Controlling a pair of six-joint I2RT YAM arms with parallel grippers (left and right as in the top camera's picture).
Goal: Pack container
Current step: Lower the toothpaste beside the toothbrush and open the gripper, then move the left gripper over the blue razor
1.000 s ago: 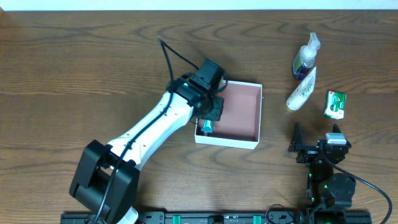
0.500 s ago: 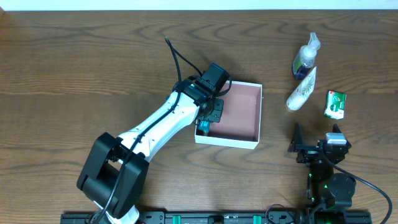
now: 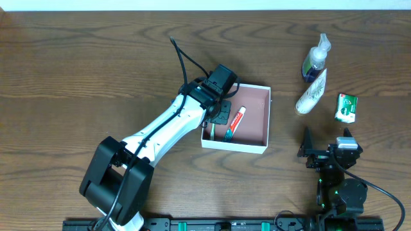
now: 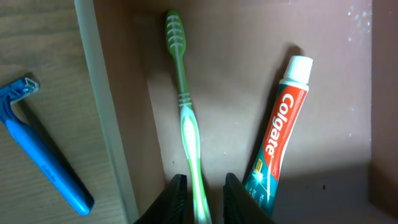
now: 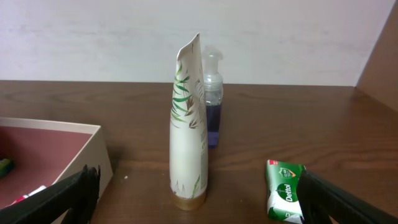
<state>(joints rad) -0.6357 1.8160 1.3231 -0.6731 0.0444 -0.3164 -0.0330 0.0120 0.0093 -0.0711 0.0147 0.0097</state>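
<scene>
The container (image 3: 255, 137) is a shallow white-walled box with a pinkish-brown inside; its wall also shows in the left wrist view (image 4: 102, 106). A red and white Colgate toothpaste tube (image 3: 236, 120) (image 4: 278, 134) and a green toothbrush (image 4: 184, 93) lie inside it. My left gripper (image 3: 218, 117) (image 4: 202, 199) is open over the container's left side, its fingers either side of the toothbrush handle without touching it. My right gripper (image 3: 327, 154) (image 5: 199, 183) is wide open and empty, held up by the table's front right.
A blue razor (image 4: 40, 155) lies on the table just outside the container's left wall. At the right stand a white leaf-printed tube (image 3: 311, 93) (image 5: 188, 124), a pump bottle of purple liquid (image 3: 316, 58) (image 5: 212, 118) and a green Dettol soap (image 3: 347, 107) (image 5: 285, 199).
My left gripper moved slightly right over the container, opened and let go of the toothpaste, which now lies on the container floor. The right arm has not moved.
</scene>
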